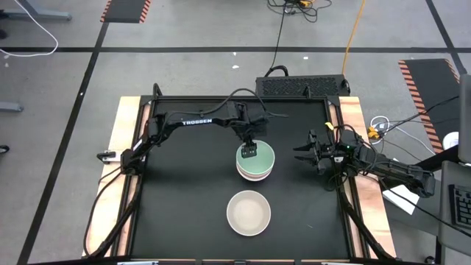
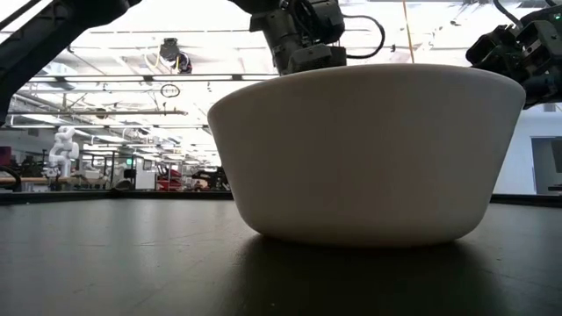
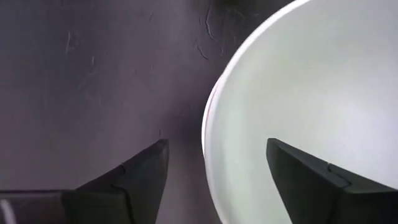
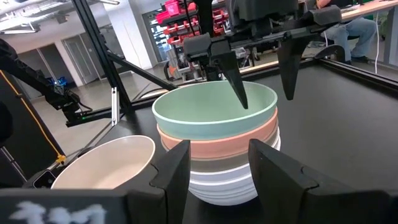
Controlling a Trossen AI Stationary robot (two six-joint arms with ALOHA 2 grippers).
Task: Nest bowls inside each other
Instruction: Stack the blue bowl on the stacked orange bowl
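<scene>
At the centre of the black table [image 1: 184, 221], the left gripper [image 1: 249, 150] hangs over the rim of a stack of nested bowls [image 1: 255, 163], its fingers spread wide with one tip inside the mint green bowl [image 4: 214, 107] and the other outside its wall. That top bowl sits in a salmon-orange bowl [image 4: 217, 144], which rests in turn on a grey-brown band and white bowls [image 4: 224, 182] below; how many lie beneath cannot be counted. The one bowl not yet nested, the cream-beige bowl [image 1: 249, 212], stands alone and empty on the near side of the stack, just apart from it and filling much of the low view. It lies closer to the left gripper than to the right gripper [image 1: 305, 152], which waits beside the stack toward the table's right edge, its fingers parted and empty, facing the bowls. Being round, the loose bowl offers no preferred axis; a grasp would likely take its rim from above. Judged from this layout, only that single bowl remains to join the stack.
</scene>
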